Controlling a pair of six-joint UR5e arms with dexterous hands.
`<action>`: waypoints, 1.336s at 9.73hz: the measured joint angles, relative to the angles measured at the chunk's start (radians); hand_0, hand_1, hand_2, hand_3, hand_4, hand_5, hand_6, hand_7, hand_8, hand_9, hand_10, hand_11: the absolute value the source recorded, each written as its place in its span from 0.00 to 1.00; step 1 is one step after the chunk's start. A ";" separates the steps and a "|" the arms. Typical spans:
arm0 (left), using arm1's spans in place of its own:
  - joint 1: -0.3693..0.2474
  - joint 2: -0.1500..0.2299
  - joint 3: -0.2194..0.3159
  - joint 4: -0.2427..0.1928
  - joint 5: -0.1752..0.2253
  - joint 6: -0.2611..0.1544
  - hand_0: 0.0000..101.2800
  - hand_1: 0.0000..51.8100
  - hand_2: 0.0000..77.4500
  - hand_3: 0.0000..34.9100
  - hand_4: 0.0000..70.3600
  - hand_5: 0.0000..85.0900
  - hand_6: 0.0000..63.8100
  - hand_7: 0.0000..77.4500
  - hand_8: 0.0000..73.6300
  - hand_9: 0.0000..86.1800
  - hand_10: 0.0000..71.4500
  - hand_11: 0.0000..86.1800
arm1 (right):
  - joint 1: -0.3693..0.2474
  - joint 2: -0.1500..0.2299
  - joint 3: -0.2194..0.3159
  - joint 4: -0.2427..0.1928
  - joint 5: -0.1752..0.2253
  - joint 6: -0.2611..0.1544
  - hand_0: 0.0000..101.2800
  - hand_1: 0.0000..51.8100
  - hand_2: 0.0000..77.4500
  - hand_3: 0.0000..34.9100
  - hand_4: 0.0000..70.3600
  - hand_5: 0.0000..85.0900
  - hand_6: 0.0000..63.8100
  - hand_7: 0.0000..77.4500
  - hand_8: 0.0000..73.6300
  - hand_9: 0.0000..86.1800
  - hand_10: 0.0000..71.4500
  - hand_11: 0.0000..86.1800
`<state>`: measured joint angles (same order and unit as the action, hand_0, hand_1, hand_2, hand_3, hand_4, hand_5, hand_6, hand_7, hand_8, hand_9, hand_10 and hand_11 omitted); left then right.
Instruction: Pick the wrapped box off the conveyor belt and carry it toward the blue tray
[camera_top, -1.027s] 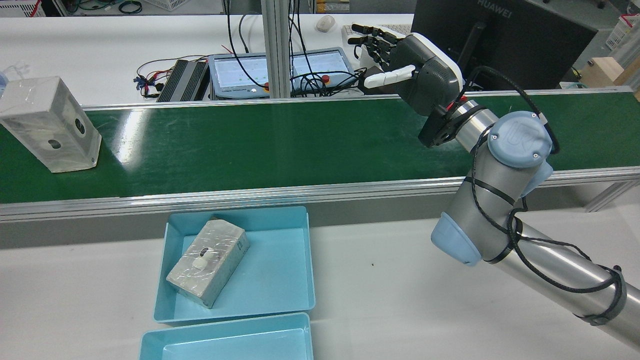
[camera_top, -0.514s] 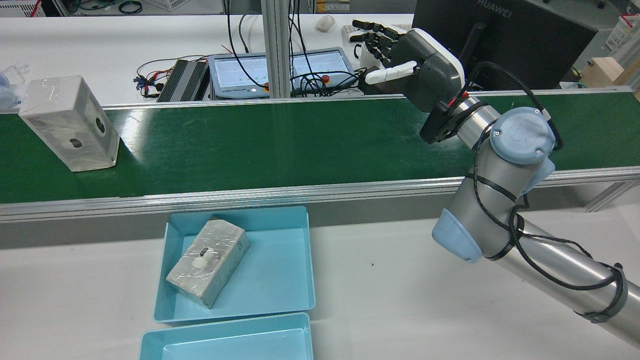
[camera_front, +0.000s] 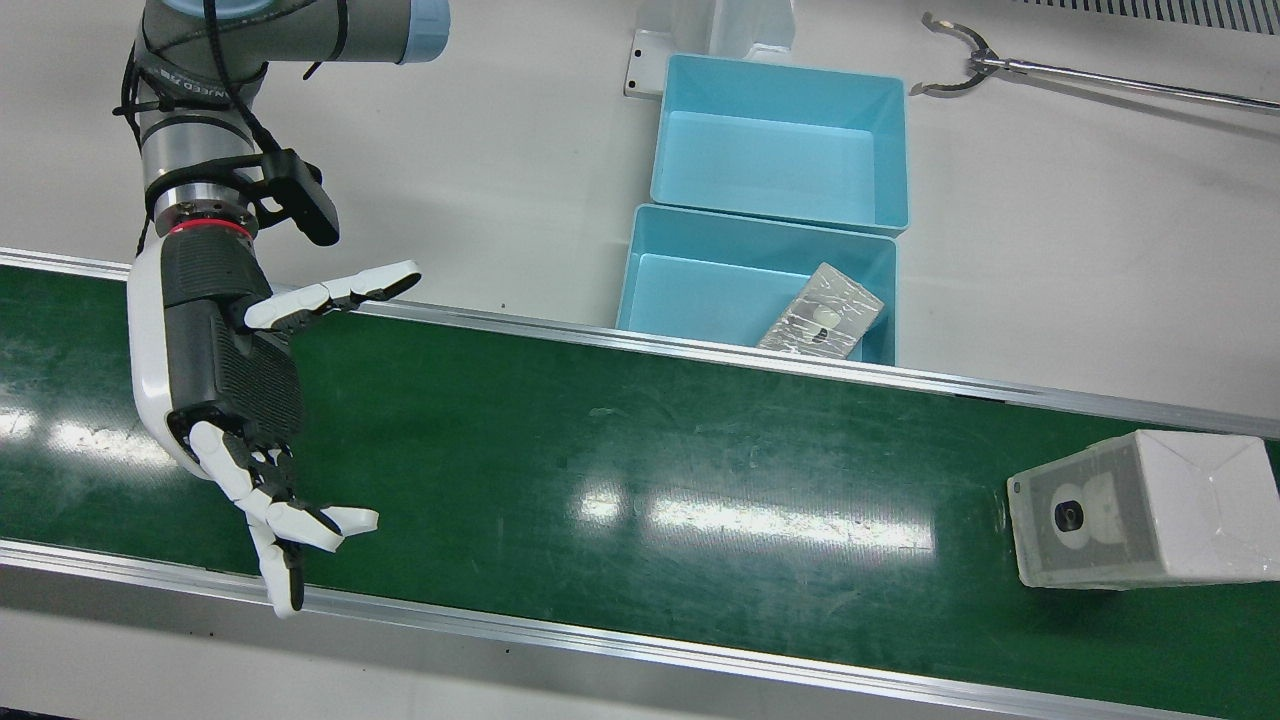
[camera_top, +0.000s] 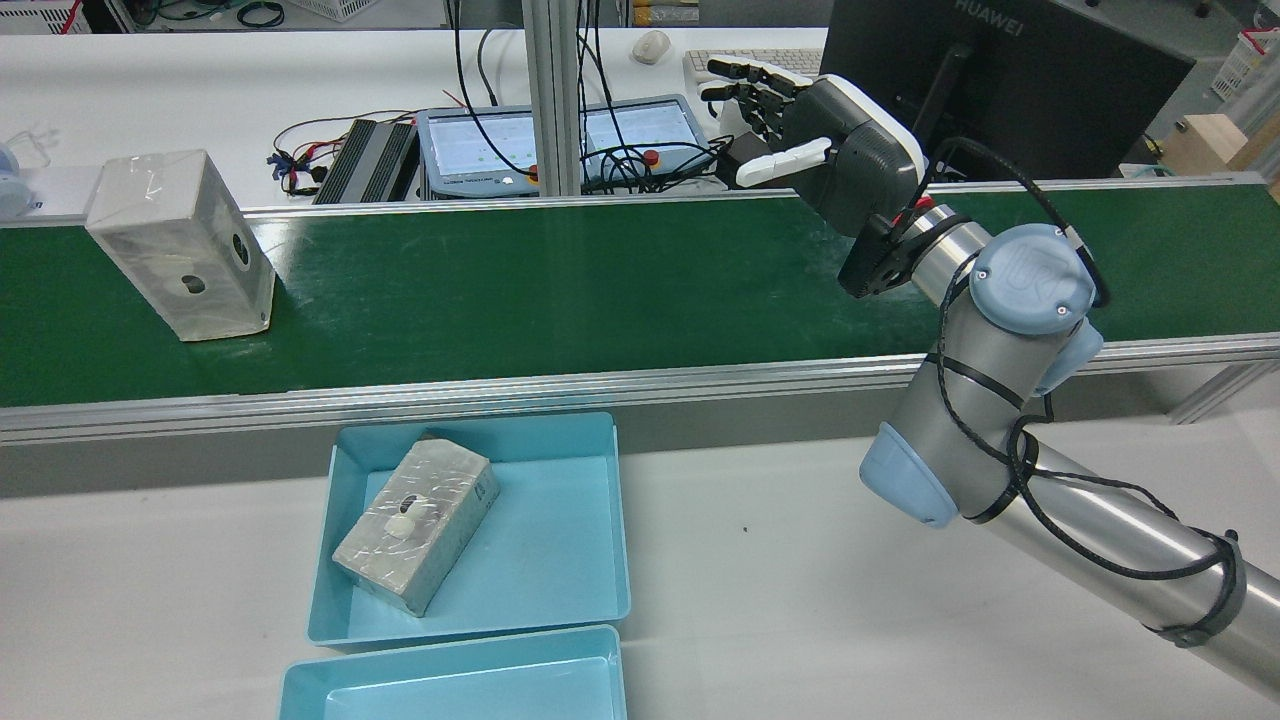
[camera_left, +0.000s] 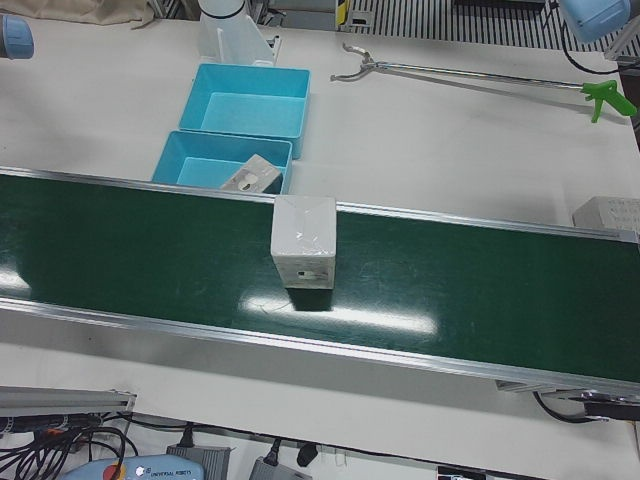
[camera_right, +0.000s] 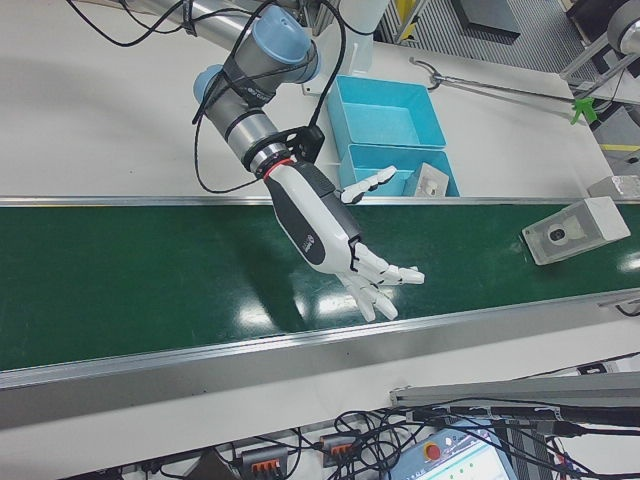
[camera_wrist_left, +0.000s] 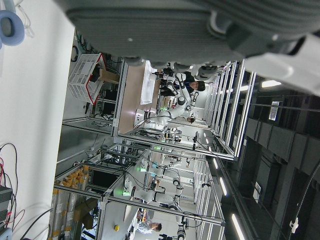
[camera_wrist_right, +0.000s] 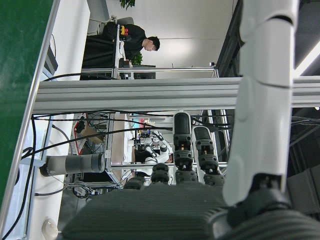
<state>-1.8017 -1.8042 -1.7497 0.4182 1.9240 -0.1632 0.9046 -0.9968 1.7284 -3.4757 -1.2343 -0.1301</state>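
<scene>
The wrapped box (camera_top: 180, 245) stands upright on the green conveyor belt (camera_top: 550, 280), far from any hand. It also shows in the front view (camera_front: 1140, 510), left-front view (camera_left: 303, 240) and right-front view (camera_right: 575, 230). My right hand (camera_front: 235, 400) is open and empty, fingers spread, above the belt's other end (camera_top: 830, 140) (camera_right: 330, 235). The blue tray (camera_top: 620, 520) sits beside the belt and holds another wrapped box (camera_top: 415, 525). Of my left hand, only the palm, part of the thumb and the fingertips show, in its own view.
A second, empty blue tray (camera_front: 780, 150) sits behind the first. A long reach-grabber tool (camera_front: 1050, 72) lies on the white table. A tablet (camera_top: 560, 140), cables and a monitor (camera_top: 1000, 80) stand beyond the belt's far rail.
The wrapped box has travelled along the belt toward the right of the rear view. My right hand has shifted slightly and stays open.
</scene>
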 joint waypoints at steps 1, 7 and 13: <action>0.000 0.000 0.000 0.000 0.000 0.000 0.00 0.00 0.01 0.00 0.00 0.01 0.01 0.01 0.01 0.01 0.01 0.01 | -0.005 -0.001 -0.004 -0.001 0.000 0.002 0.48 0.22 0.05 0.00 0.26 0.18 0.21 0.37 0.05 0.08 0.00 0.03; 0.000 0.000 0.000 0.000 0.000 0.000 0.00 0.00 0.01 0.00 0.00 0.01 0.01 0.01 0.01 0.01 0.00 0.01 | -0.028 -0.002 -0.005 -0.045 -0.002 0.021 0.47 0.22 0.03 0.00 0.20 0.19 0.16 0.30 0.04 0.05 0.00 0.01; 0.000 0.000 0.000 0.000 0.000 0.000 0.00 0.00 0.01 0.00 0.00 0.01 0.01 0.01 0.01 0.01 0.01 0.01 | -0.027 -0.003 -0.006 -0.046 -0.002 0.029 0.47 0.22 0.04 0.00 0.21 0.19 0.16 0.30 0.04 0.04 0.00 0.01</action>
<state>-1.8017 -1.8042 -1.7497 0.4182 1.9240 -0.1633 0.8780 -1.0000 1.7225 -3.5221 -1.2364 -0.1014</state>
